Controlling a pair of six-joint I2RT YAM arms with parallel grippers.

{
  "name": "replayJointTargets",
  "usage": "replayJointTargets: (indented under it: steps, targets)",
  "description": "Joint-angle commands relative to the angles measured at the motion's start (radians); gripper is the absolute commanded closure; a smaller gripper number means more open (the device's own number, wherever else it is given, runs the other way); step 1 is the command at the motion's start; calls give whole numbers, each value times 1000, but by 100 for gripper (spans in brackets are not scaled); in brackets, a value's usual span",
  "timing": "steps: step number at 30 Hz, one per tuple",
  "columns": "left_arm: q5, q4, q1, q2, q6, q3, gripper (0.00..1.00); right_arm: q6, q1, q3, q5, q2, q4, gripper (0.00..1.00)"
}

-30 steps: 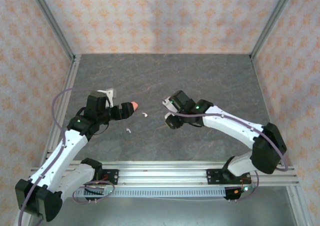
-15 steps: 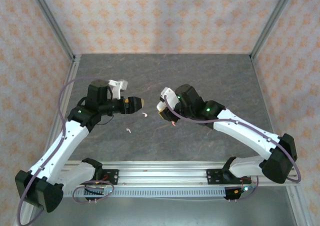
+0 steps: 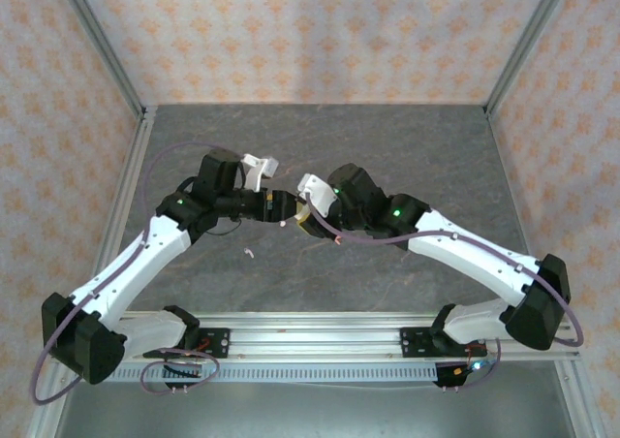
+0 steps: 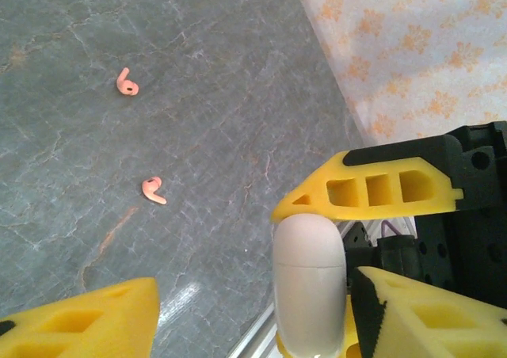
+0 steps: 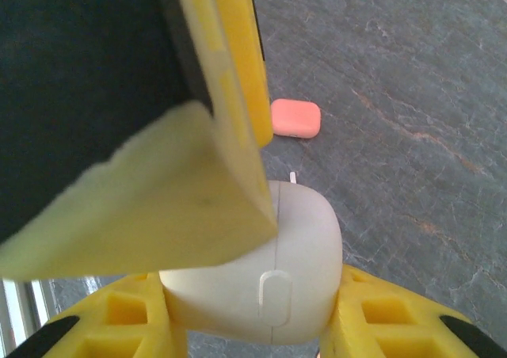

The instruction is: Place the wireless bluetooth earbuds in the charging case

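Observation:
My right gripper [image 5: 257, 298] is shut on a white pebble-like charging case [image 5: 265, 283], its lid closed, held above the table. My left gripper [image 4: 253, 283] is open around that same case [image 4: 309, 279]: one finger [image 5: 174, 215] lies against the case, the other stands well clear of it. In the top view both grippers meet at the table's middle [image 3: 291, 210]. Two coral-pink earbuds [image 4: 127, 82] [image 4: 154, 189] lie on the table. One [image 3: 250, 254] lies nearer the arm bases, and the other [image 3: 282, 224] just below the grippers.
A closed pink case [image 5: 295, 118] lies flat on the dark stone-patterned table [image 3: 407, 147] beyond the white case. Patterned walls and metal posts [image 3: 102, 60] enclose the table on three sides. An aluminium rail [image 3: 320, 331] runs along the near edge.
The left arm has swung right and the right arm left with the white case, so the grippers now meet. The left jaws have narrowed around the case.

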Motion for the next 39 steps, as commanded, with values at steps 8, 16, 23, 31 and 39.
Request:
replayJointTargets:
  steps: [8, 16, 23, 31, 39]
  targets:
    - [60, -5, -30, 39, 18, 40, 43, -24, 6, 38, 16, 2, -13, 66]
    - [64, -10, -35, 53, 17, 53, 77, -16, 6, 34, 36, -5, -12, 66]
    - [61, 26, -34, 54, -6, 46, 89, -3, 5, 3, 54, -16, 19, 63]
    - [5, 58, -34, 46, -35, 39, 92, 26, 6, -7, 68, -42, 32, 41]
    - [-62, 237, 14, 26, -145, -49, 91, 213, -49, 30, 50, -117, -65, 32]
